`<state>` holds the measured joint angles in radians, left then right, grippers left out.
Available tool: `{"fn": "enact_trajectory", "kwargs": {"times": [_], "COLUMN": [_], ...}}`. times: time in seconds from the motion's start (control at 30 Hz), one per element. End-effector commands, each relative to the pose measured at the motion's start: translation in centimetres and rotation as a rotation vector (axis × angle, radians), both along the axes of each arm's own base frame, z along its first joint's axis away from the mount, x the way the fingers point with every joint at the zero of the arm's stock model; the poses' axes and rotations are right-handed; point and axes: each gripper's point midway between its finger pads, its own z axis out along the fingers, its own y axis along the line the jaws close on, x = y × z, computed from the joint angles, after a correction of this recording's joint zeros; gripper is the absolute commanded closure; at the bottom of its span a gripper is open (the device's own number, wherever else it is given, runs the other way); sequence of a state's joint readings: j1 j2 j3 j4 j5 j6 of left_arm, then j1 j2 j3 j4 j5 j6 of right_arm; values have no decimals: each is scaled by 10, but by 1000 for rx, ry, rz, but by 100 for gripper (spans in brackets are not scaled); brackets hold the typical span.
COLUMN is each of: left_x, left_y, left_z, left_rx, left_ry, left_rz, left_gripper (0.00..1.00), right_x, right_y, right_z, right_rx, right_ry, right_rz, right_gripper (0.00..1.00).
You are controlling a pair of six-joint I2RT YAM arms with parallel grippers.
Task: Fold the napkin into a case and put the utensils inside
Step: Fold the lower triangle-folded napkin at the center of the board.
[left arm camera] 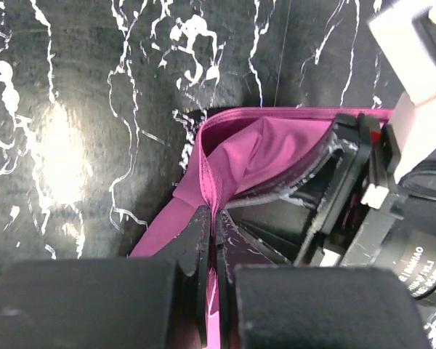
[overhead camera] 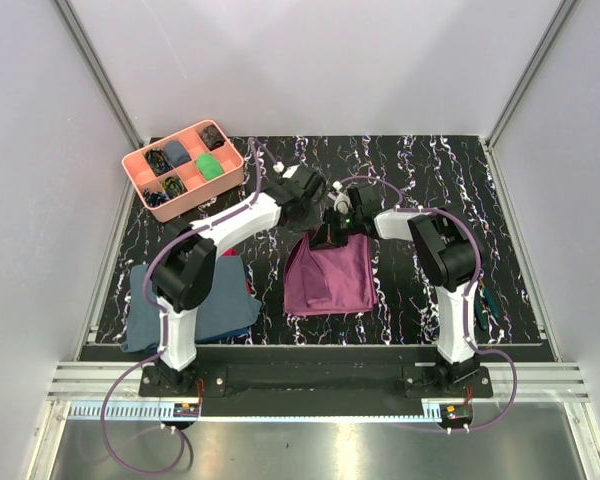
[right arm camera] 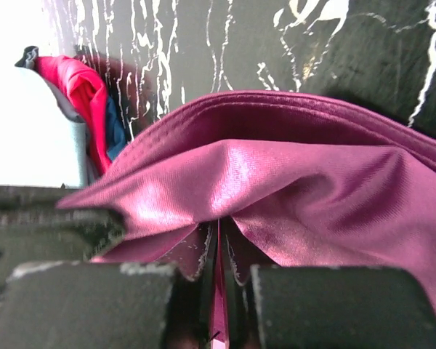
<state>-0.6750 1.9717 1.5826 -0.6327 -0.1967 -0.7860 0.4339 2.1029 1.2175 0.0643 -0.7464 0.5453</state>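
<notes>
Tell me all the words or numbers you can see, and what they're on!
Tiny white print on the black round motor of the right arm next to the purple napkin: too blurred and tilted to read.
Nothing else in any view shows writing that can be read.

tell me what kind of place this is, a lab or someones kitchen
Most likely a robot lab test cell, not a kitchen: left arm and right arm bolted to an aluminium rail, white panel walls boxing in a marble-patterned tabletop, and props like a pink compartment tray and plum-purple napkin.
</notes>
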Motion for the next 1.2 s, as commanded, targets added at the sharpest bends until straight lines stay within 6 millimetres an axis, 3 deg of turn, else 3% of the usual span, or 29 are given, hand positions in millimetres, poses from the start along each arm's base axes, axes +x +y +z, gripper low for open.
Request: {"fn": "enact_trajectory", "kwargs": {"times": [0.0, 0.17, 0.2, 0.37, 0.43, 0.5, 0.63, 0.7, 0.77, 0.83, 0.87, 0.9, 0.93, 1.0, 1.07, 1.17], "left_x": [20, 28, 33, 41, 42, 39, 19, 3, -16, -28, -41, -44, -54, -63, -77, -95], "left_y": [5, 14, 21, 41, 49, 56, 58, 60, 58, 55, 55, 52, 53, 49, 45, 31], "left_z": [24, 17, 17, 24, 37, 53, 59, 48, 33, 30, 21, 28, 21, 29, 30, 32], "left_rx": [-167, -186, -188, -142, -145, -140, -171, -184, -207, -227, -230, -249, -261, -287, -306, -330], "left_ry": [-61, -42, -43, -69, -95, -126, -113, -72, -12, 3, 29, 4, 28, 9, 17, 36], "left_rz": [-41, -185, -188, -236, -255, -243, -262, -264, -278, -287, -295, -303, -301, -315, -327, -364], "left_gripper": [100, 97, 84, 52, 32, 27, 7, 8, 16, 18, 19, 19, 19, 19, 19, 25], "right_x": [8, 10, 5, 5, 4, 3, 1, -5, -7, -14, -16, -26, -25, -35, -45, -62], "right_y": [1, -4, -7, -6, -7, -9, -14, -21, -30, -45, -52, -65, -76, -102, -119, -143], "right_z": [2, 1, -2, 6, 11, 17, 41, 45, 51, 44, 50, 40, 45, 37, 42, 38], "right_rx": [-34, -66, -83, -84, -85, -97, -108, -142, -173, -250, -279, -335, -384, -495, -547, -612], "right_ry": [-14, -30, -5, 5, 3, -6, -55, -49, -71, -52, -71, -40, -71, -64, -58, -46], "right_rz": [-9, -38, -40, -38, -35, -38, -38, -37, -42, -61, -78, -89, -124, -166, -198, -247], "right_gripper": [91, 91, 91, 91, 91, 91, 88, 84, 77, 75, 69, 65, 63, 50, 41, 35]}}
